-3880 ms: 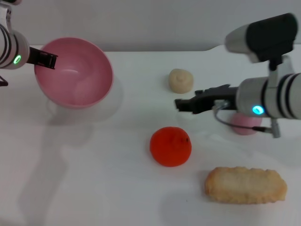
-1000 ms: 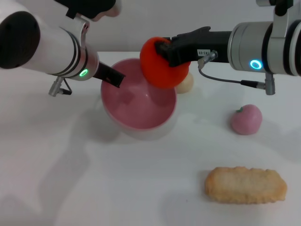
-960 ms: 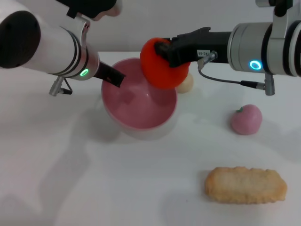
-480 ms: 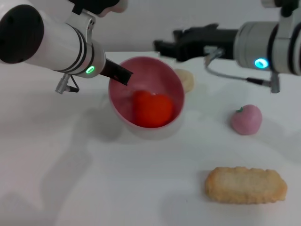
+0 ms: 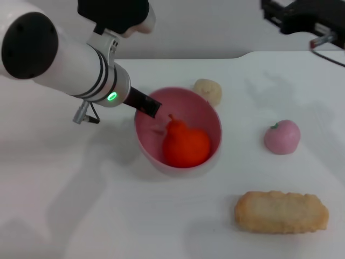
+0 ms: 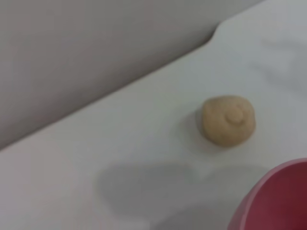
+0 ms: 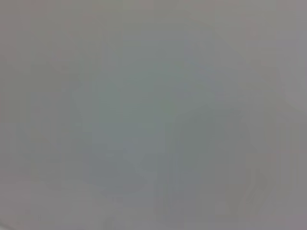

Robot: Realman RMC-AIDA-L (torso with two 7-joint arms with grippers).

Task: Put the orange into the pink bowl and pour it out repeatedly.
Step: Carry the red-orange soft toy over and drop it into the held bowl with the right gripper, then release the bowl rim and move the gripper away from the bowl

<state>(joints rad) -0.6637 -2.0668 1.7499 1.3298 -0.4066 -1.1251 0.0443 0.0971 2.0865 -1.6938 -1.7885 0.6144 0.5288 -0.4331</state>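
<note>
The left gripper (image 5: pixel 146 103) reaches in from the left and pinches the far-left rim of the pink bowl (image 5: pixel 207 110). Its dark fingers are closed on that rim, one inside and one outside.

The pink bowl is round, deep and plain pink, with a smooth inside. It sits just right of the left gripper, in the middle of the white table (image 5: pixel 108 216). In the left wrist view only a curved bit of its pink rim (image 6: pixel 273 196) shows.

The orange (image 5: pixel 186 144) lies inside the bowl, just right of and below the left gripper's fingers. It is bright orange-red and soft looking, round at the bottom and narrower at the top, a bit like a pear. A thin stem pokes up from its top. It rests low against the bowl's near wall.

A small beige bun (image 5: pixel 208 90) sits just behind the bowl's far rim, farther from the left gripper. A pink peach (image 5: pixel 282 136) sits well to the right of the bowl. A long tan biscuit (image 5: pixel 281 211) lies near the front, right of the bowl.

The right gripper (image 5: pixel 272 12) is high up at the far right corner, well apart from everything. Its fingers are partly open.
</note>
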